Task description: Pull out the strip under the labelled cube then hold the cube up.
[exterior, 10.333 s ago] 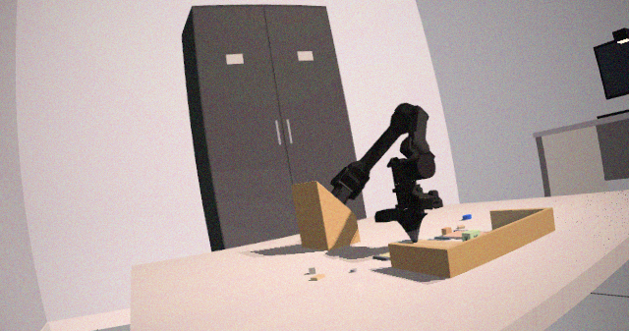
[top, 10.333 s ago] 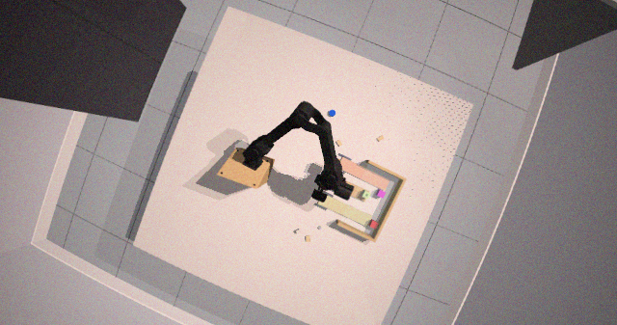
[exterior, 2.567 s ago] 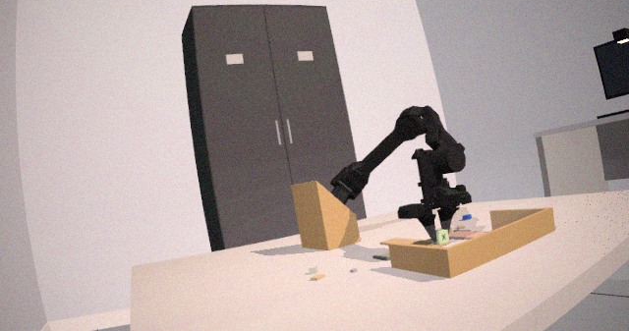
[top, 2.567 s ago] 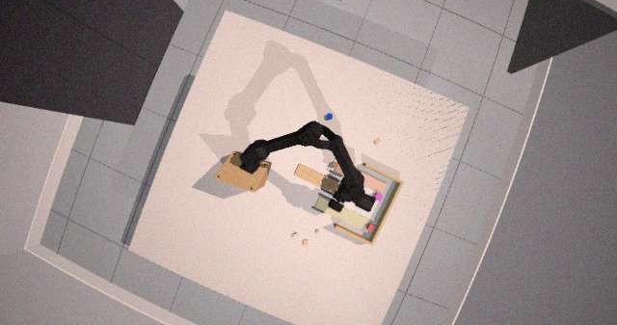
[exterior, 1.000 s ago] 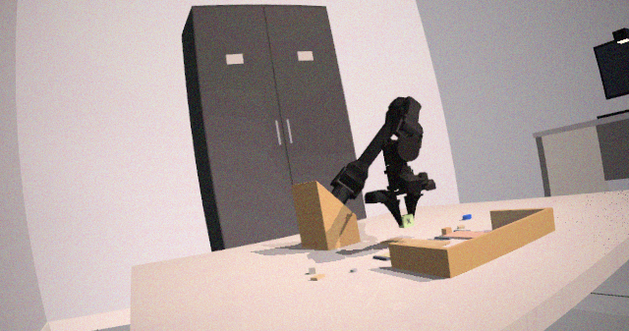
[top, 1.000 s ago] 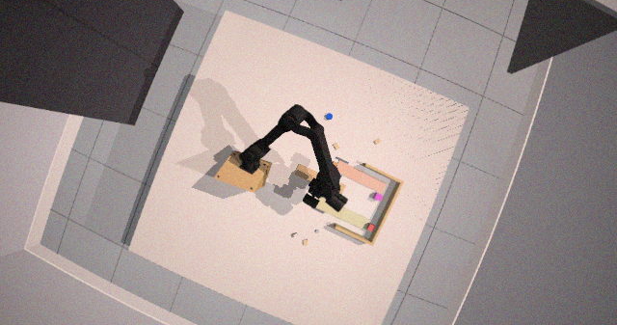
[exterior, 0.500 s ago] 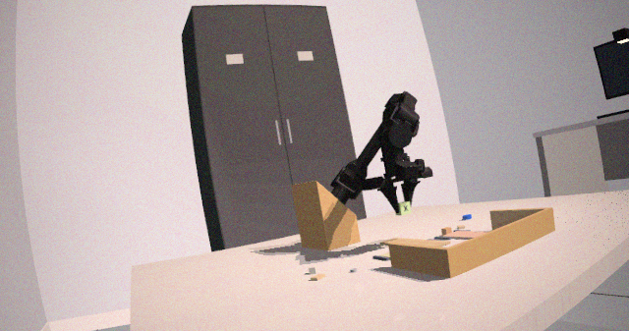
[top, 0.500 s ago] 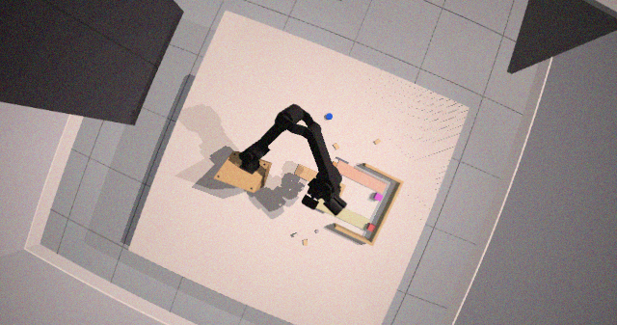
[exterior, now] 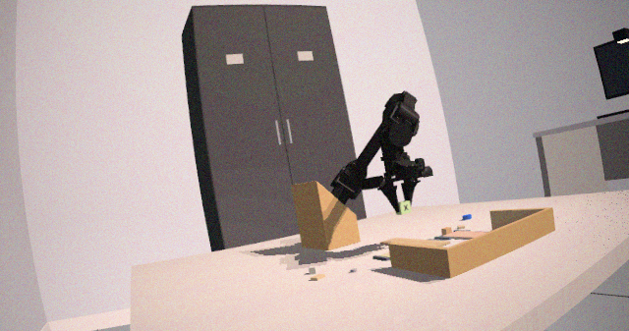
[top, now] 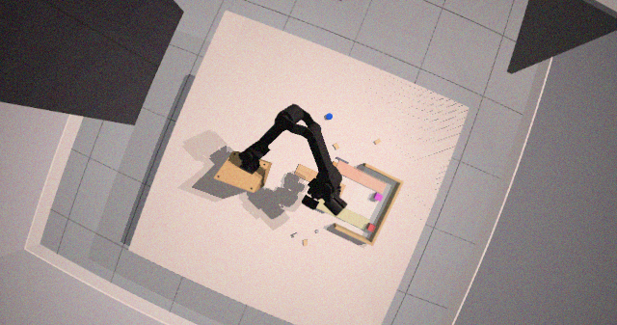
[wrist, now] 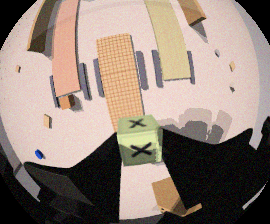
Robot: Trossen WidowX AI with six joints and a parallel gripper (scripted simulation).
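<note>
My gripper [exterior: 403, 207] [wrist: 136, 133] is shut on the labelled cube [exterior: 405, 206] [wrist: 141, 148], light green with black X marks, and holds it well above the table. The orange gridded strip [top: 305, 172] [wrist: 118, 75] lies with nothing seen on it and sticks out past its dark guide rails [wrist: 142, 70] on the arm's side; its far end shows in the wrist view. The pink strip [top: 362, 176] [wrist: 66, 45] and the yellow-green strip [top: 356, 218] [wrist: 172, 50] lie on either side. A magenta cube [top: 378, 197] is at the pink strip's far end, a red cube [top: 371, 228] at the yellow-green one's.
A wooden three-sided wall [top: 385, 215] [exterior: 501, 243] surrounds the strips' far ends. The arm's wooden base [top: 236, 176] [exterior: 312, 218] stands behind. A small orange block [wrist: 66, 102] is by the pink strip's near end. A blue piece [top: 329, 116] [exterior: 467, 217] and several small bits lie outside the wall.
</note>
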